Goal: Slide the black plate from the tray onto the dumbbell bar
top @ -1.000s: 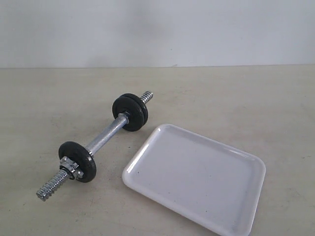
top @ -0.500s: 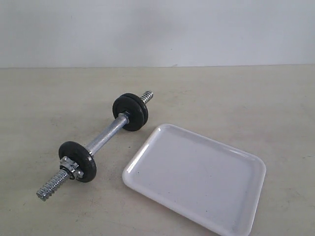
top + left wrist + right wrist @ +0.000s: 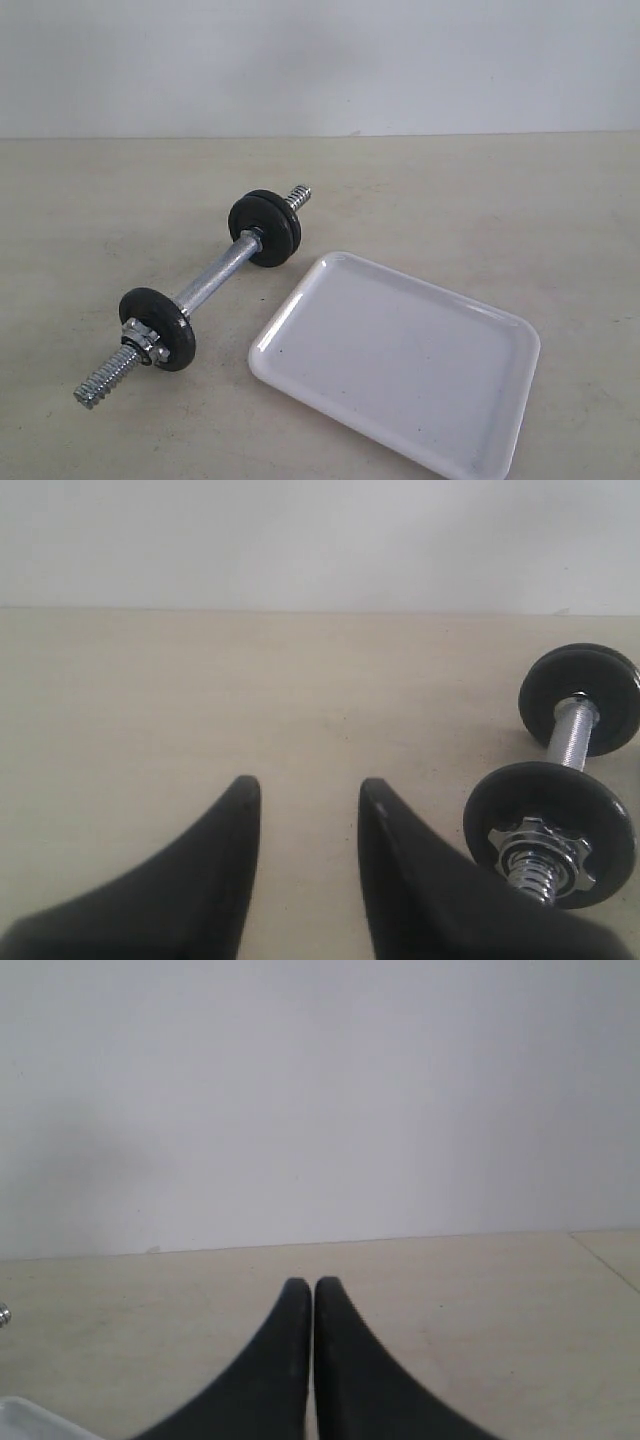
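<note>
Left jaws stand partly spread with nothing between them, well above the worktop (image 3: 150,700) close to the nut (image 3: 530,845) end of the bar (image 3: 215,275). The right jaws are pressed together and empty. Neither shows in the exterior view. There the tray (image 3: 400,360) sits at 4 o'clock with nothing in it, and the bar lies at 9 o'clock, running from 7 toward 1. One disc (image 3: 160,325) is backed by the nut, which should keep it from sliding off. A pair (image 3: 268,228) sits at the far end. The plate is probably among these, already on; which one cannot be told.
</note>
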You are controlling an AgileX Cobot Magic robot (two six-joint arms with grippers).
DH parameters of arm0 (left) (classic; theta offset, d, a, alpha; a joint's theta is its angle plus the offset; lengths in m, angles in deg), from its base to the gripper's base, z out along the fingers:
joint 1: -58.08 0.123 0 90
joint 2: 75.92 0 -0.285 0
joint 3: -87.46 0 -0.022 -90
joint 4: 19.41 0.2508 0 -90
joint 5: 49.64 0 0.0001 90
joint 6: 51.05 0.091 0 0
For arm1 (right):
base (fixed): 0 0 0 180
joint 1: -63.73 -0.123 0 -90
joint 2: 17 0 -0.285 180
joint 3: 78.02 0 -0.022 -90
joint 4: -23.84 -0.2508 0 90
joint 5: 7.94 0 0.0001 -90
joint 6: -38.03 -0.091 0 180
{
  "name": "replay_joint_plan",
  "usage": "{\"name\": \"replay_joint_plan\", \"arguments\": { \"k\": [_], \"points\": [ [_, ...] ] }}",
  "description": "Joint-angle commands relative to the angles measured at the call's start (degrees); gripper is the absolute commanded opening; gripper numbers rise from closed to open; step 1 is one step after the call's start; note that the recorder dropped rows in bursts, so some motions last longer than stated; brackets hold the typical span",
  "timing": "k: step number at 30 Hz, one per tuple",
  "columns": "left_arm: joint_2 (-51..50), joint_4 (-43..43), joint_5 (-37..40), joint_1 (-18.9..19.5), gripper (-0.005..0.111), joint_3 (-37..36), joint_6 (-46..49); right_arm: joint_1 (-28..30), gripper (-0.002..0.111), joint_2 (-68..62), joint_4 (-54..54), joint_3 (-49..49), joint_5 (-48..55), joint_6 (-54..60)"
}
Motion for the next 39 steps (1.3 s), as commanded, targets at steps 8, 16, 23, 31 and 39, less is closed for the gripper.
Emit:
{"name": "replay_joint_plan", "arguments": {
  "k": [8,16,23,31,39],
  "points": [
    [0.16,0.04,-0.05,0.02,0.031,-0.23,-0.60,0.39,0.000,0.32,54.30,0.23,-0.42,-53.81],
    [0.16,0.05,0.20,0.35,0.031,-0.23,-0.60,0.39,0.000,0.32,45.59,0.23,11.61,-40.50],
    [0.16,0.05,0.20,1.12,0.031,-0.23,-0.60,0.39,0.000,0.32,42.04,0.23,12.96,-41.91],
    [0.16,0.05,0.20,1.12,0.031,-0.23,-0.60,0.39,0.000,0.32,40.73,0.23,16.23,-42.72],
    [0.16,0.05,0.20,1.12,0.031,-0.23,-0.60,0.39,0.000,0.32,40.73,0.23,16.49,-46.97]
  ]
}}
